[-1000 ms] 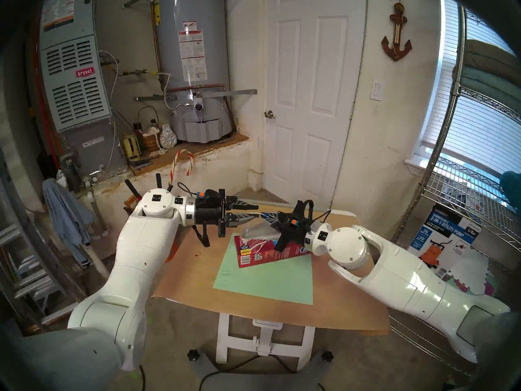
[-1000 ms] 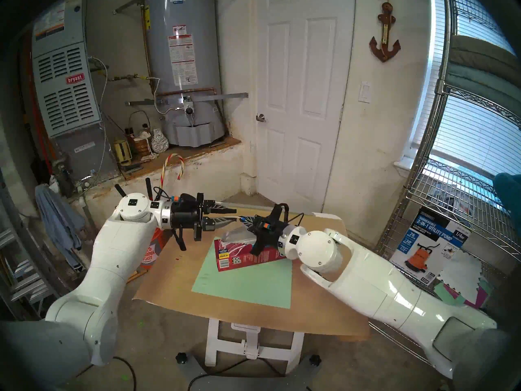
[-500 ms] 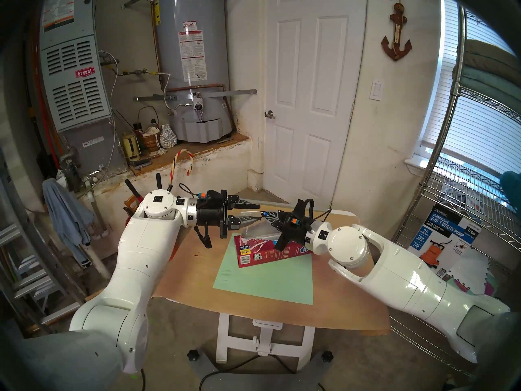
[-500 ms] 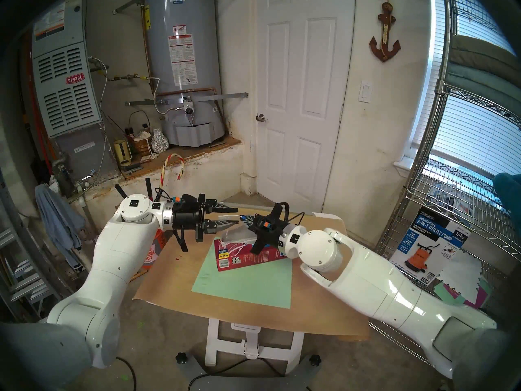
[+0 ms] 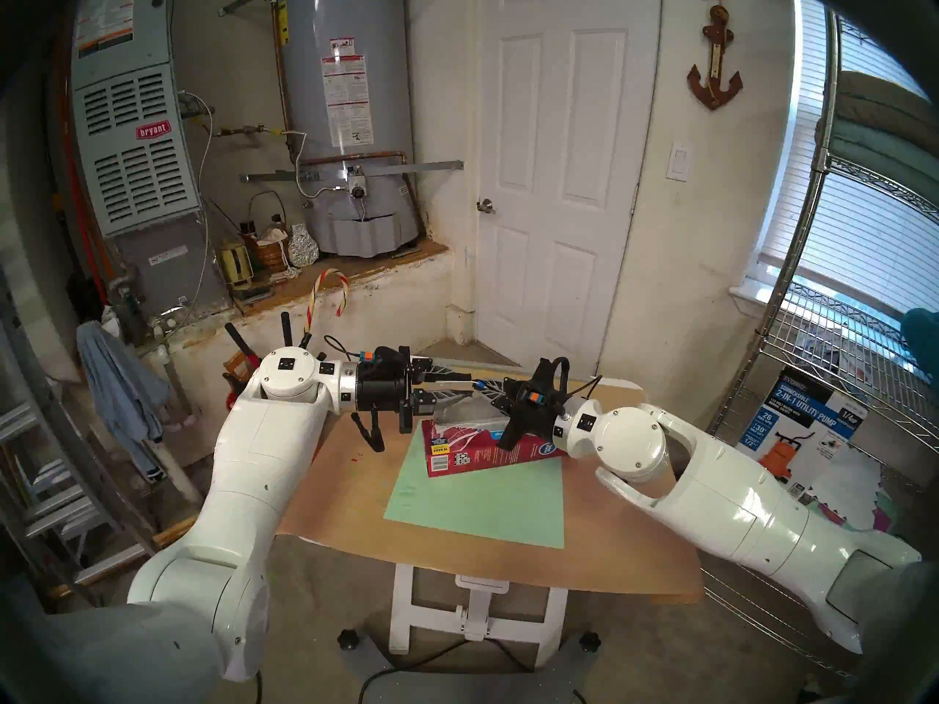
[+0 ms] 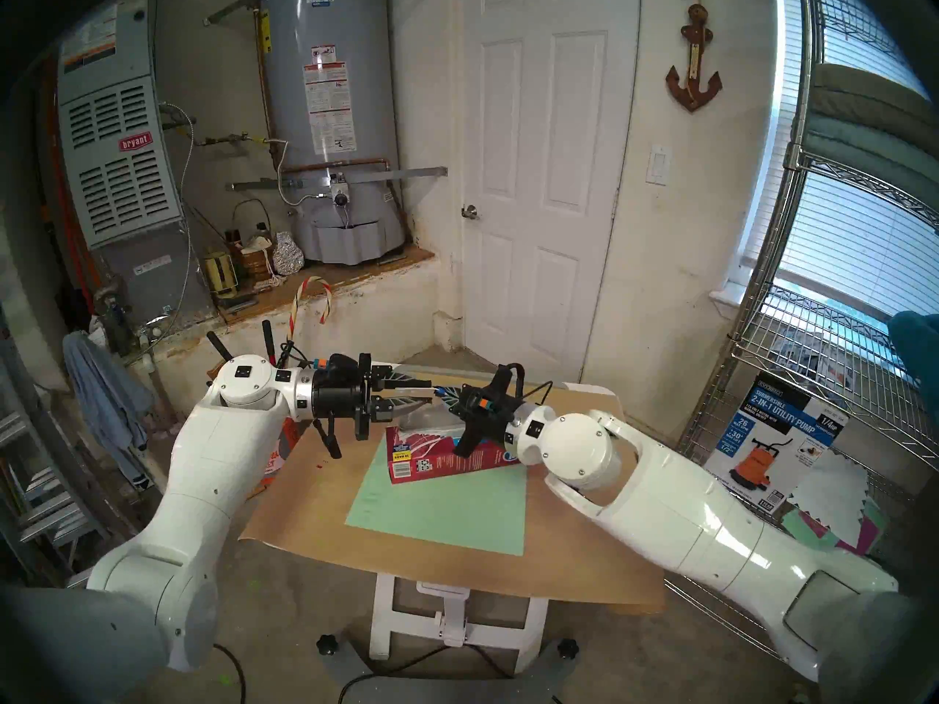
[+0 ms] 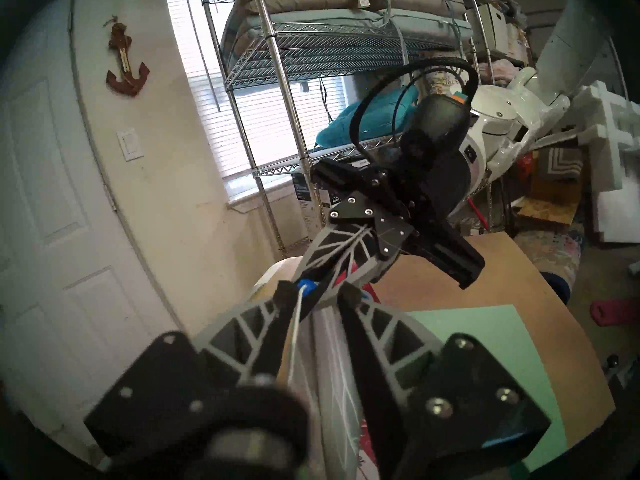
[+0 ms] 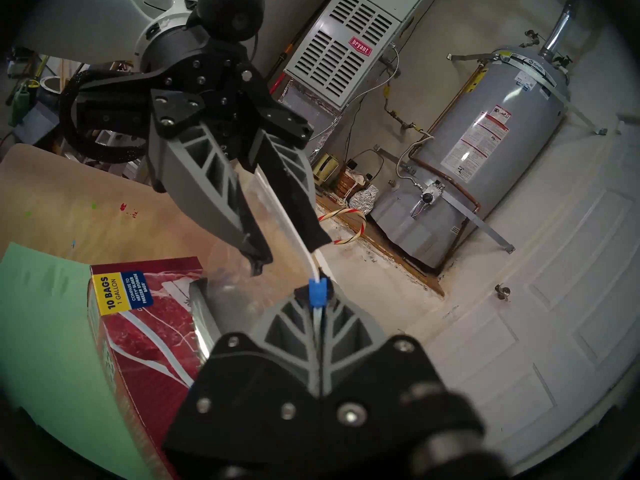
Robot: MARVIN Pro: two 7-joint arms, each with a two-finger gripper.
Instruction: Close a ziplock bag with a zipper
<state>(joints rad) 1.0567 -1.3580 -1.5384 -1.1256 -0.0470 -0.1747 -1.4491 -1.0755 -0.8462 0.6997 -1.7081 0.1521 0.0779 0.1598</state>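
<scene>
The clear ziplock bag (image 5: 460,412) hangs over the red box, held up by its white zip strip (image 8: 289,223). My right gripper (image 8: 318,308) is shut on that strip, and the zipper's blue slider (image 8: 318,291) sits right at its fingertips. My left gripper (image 8: 289,251) faces it with its fingers apart, straddling the strip a short way from the slider. In the left wrist view the slider (image 7: 306,284) lies just inside the left gripper (image 7: 316,295), beside its left fingertip. Both grippers meet tip to tip above the table's far side (image 5: 475,385).
A red bag box (image 5: 482,449) lies on a green sheet (image 5: 482,505) on the brown table (image 5: 609,560). A wire shelf rack (image 5: 838,332) stands at the right. A ledge with a water heater (image 5: 350,129) is behind the left arm.
My left gripper has crept rightward along the strip toward the slider, and its fingers stand a little closer together. The right gripper has kept its hold and risen slightly.
</scene>
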